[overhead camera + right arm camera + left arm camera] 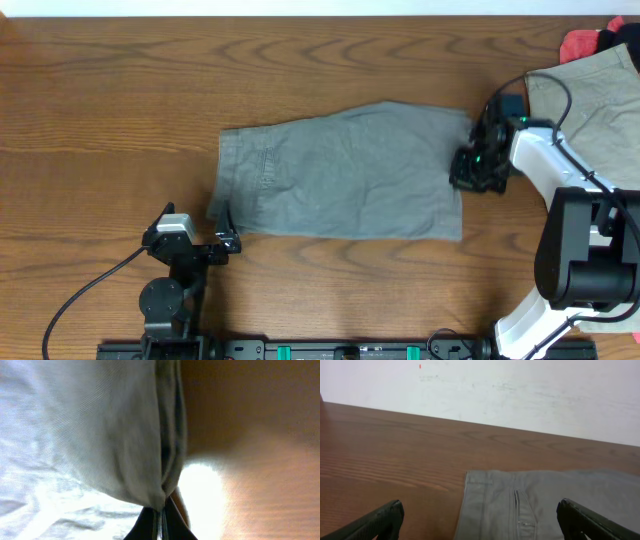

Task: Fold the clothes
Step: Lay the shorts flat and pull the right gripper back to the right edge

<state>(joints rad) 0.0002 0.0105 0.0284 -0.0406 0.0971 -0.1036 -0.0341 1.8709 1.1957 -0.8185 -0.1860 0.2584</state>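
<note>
Two arms bracket the grey shorts [340, 185], which lie flat mid-surface with their long axis running straight from one arm to the other.

At left, the left tool [480, 512] hovers well above the table with its fingers spread wide and nothing between them, just short of the near waistband corner; the waistband and a pocket lie ahead of it. The shorts stretch rightward across the wooden surface [100, 120] to the leg end, where the right tool [472, 170] is pressed together on a bunched fold of the grey cloth's edge. Further right, well apart, lie beige shorts [590, 95]. A fold would likely carry that pinched right end leftward over the waistband, with the right arm best placed.
</note>
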